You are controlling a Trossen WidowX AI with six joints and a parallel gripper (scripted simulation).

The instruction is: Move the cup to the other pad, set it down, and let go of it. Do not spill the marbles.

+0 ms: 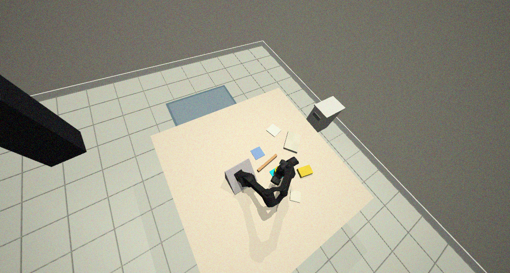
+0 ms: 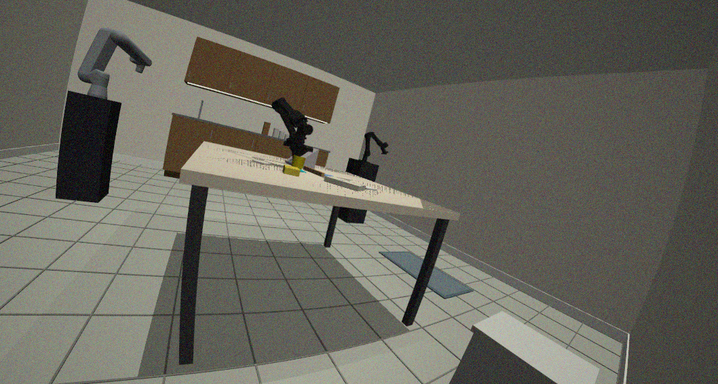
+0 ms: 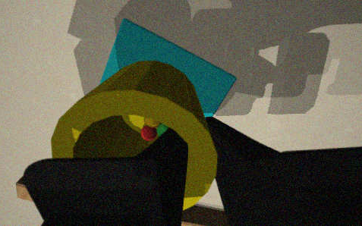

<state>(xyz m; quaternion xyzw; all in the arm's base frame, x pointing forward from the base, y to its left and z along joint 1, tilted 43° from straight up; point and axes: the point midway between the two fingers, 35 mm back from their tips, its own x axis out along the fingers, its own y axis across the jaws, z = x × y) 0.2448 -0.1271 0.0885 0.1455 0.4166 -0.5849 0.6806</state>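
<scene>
An olive-yellow cup [image 3: 132,100] [image 2: 298,161] holds a red marble [image 3: 148,133], an orange one and a green one. My gripper [image 3: 196,124] [image 1: 276,175] is shut on the cup's rim wall, one finger inside and one outside. The cup is upright and sits over the near corner of a teal pad [image 3: 170,61] [image 1: 272,171]; I cannot tell whether its base touches the pad. A light blue pad [image 1: 257,152] lies farther out on the table [image 1: 199,207] [image 2: 241,178].
A wooden stick [image 1: 266,162] lies between the two pads. A yellow block [image 1: 305,170] [image 2: 290,169] lies right of the gripper. White sheets [image 1: 273,129] [image 1: 294,196] and a pale book [image 1: 292,142] lie around. The arm's grey base block [image 1: 235,170] stands to the left.
</scene>
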